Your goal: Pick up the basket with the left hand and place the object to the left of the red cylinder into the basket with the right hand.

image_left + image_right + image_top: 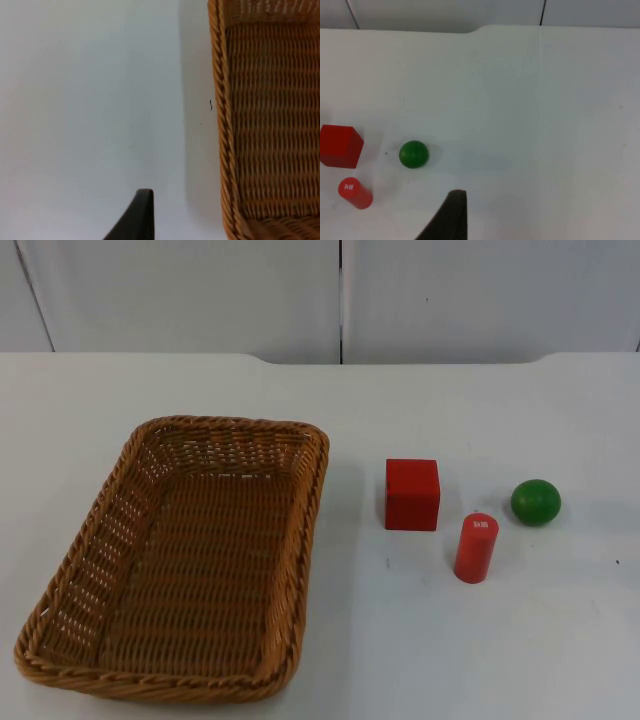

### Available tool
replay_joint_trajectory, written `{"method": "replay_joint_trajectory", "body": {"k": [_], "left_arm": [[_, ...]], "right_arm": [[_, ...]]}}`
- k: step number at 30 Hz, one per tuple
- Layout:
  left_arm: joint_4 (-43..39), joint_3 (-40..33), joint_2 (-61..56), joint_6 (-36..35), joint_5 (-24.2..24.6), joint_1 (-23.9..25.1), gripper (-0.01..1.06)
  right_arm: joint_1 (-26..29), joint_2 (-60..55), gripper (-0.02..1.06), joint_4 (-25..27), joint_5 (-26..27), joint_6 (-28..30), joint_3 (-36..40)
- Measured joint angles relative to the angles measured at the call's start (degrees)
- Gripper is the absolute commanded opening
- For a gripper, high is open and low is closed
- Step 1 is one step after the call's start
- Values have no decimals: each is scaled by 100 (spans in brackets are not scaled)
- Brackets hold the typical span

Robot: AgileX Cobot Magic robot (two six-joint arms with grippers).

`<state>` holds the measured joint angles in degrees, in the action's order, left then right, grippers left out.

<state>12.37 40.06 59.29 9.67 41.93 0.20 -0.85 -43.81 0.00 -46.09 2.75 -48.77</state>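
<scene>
a single black fingertip of the left gripper point(137, 217) stands over bare white table top point(90, 100), touching nothing; its partner finger is out of sight, so how wide the jaws stand cannot be told. just beside it runs the braided rim of the brown woven wicker basket point(222, 125), which rests flat on the table with nothing inside. the right gripper point(449, 220) likewise shows one dark fingertip above the table, holding nothing, its opening impossible to judge; the small green ball point(413, 154) lies near it, with the red cube point(340, 146) and the red cylinder point(355, 193) further off

in the top view the rectangular basket point(180, 560) fills the left half of the table point(480, 640), its long side running away from the camera. the red wooden cube point(412, 494) sits to the right of the basket, apart from it. the red cylinder point(476, 548) stands upright just to the right of the cube and nearer the camera, not touching it. the green ball point(536, 501) lies to the right of the cylinder, apart. a grey partition wall point(200, 290) closes the far edge
</scene>
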Motion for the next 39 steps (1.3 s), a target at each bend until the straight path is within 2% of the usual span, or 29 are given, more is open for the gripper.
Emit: {"method": "replay_joint_trajectory", "body": {"k": [8,25,34,39], "left_arm": [[304,0,922,524,-470,0,99],[676,838,2836,1224,-695,0,99],[2049,1076,3808,2678,-742,0,99],[2200,1236,4177,2862,-781,0,99]], "right_arm": [[0,0,105,0,0,0,0],[0,0,105,0,-86,0,0],[0,0,105,0,-86,24,0],[0,0,105,0,-86,24,0]]}}
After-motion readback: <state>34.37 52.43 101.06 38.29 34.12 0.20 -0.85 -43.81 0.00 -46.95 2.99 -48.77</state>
